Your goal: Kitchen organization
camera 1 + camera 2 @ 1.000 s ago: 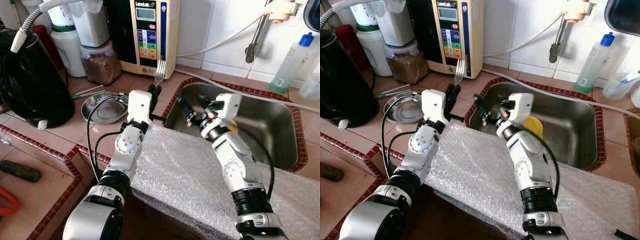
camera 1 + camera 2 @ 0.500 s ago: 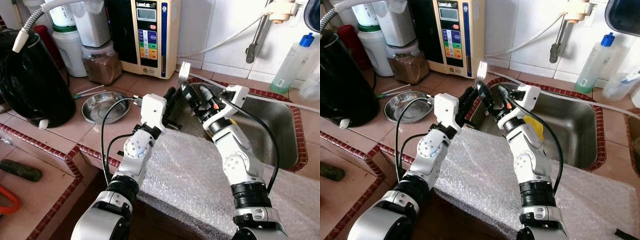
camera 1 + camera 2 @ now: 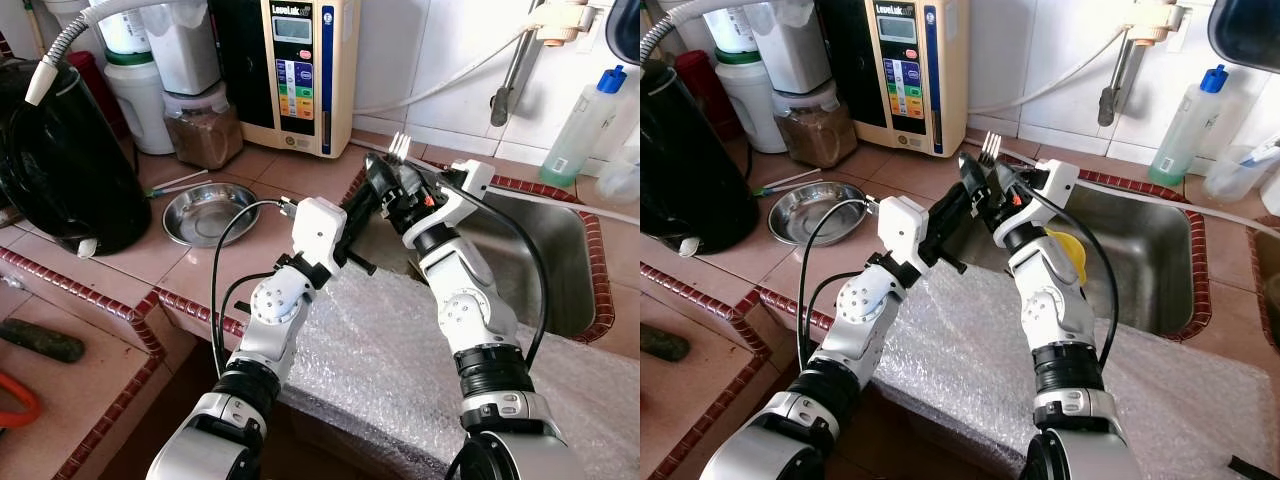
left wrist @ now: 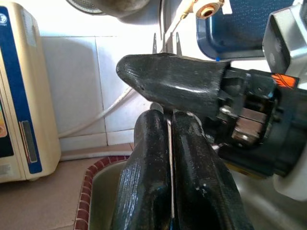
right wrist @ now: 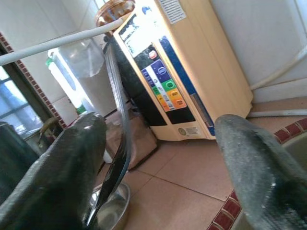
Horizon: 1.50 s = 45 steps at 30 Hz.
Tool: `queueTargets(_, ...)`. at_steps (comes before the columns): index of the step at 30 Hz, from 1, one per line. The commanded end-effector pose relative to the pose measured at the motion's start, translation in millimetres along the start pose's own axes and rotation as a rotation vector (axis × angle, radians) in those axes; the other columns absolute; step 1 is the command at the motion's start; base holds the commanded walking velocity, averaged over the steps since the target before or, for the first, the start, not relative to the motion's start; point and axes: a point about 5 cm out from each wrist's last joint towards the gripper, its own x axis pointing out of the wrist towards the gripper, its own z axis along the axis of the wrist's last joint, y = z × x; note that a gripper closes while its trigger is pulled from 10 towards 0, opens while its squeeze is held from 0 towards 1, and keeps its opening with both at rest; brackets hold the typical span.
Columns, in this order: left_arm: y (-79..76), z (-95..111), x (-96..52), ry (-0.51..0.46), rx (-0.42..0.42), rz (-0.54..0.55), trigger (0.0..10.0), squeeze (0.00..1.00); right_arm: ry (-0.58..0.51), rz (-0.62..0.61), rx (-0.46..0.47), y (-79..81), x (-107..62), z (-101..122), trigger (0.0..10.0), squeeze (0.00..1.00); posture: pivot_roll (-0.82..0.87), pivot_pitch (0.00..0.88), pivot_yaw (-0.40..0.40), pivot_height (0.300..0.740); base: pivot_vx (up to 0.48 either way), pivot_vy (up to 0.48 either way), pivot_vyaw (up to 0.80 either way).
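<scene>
While left gripper [image 4: 168, 139] pinches fork [image 3: 399, 147], "LeveLuk" ionizer [image 3: 298, 70] behind.

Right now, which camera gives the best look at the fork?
The left eye view: the fork stands tines up over the sink edge, where the left gripper and right gripper meet. The left wrist view shows its tines and a thin handle edge pinched between shut fingers. The right wrist view shows its handle beside one finger.
</scene>
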Motion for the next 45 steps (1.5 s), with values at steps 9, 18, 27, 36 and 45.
queueTargets(9, -6.7, 4, 4.7, -0.021, -0.017, -0.026, 0.0, 0.0, -0.068, -0.05, 0.112, -7.1, 7.0, 16, 0.0, 0.0, 0.01, 0.0, 0.057, 0.74, 0.0, 0.0, 0.0)
queueTargets(18, -5.1, 4, 4.3, -0.016, -0.02, -0.021, 0.0, 0.0, -0.085, -0.084, 0.186, -16.4, 0.1, 15, 0.0, 0.0, 0.01, 0.0, 0.059, 0.74, 0.0, 0.0, 0.0)
queueTargets(27, -1.9, 3, 3.5, -0.006, -0.01, -0.006, 0.0, 0.0, -0.09, -0.115, 0.194, -21.1, -2.3, 17, 0.0, 0.0, 0.0, 0.0, 0.065, 0.74, 0.0, 0.0, 0.0)
queueTargets(36, 9.8, 3, 0.5, 0.019, 0.039, 0.055, 0.0, 0.0, -0.085, -0.127, 0.174, -23.7, -3.3, 16, 0.0, 0.0, 0.01, 0.0, 0.068, 0.74, 0.0, 0.0, 0.0)
queueTargets(45, 15.7, 2, 0.9, 0.027, -0.033, 0.07, 10.0, 0.25, -0.08, -0.109, 0.102, -19.4, -2.4, 16, 0.0, 0.0, 0.01, 0.0, 0.067, 0.74, 0.0, 0.0, 0.0)
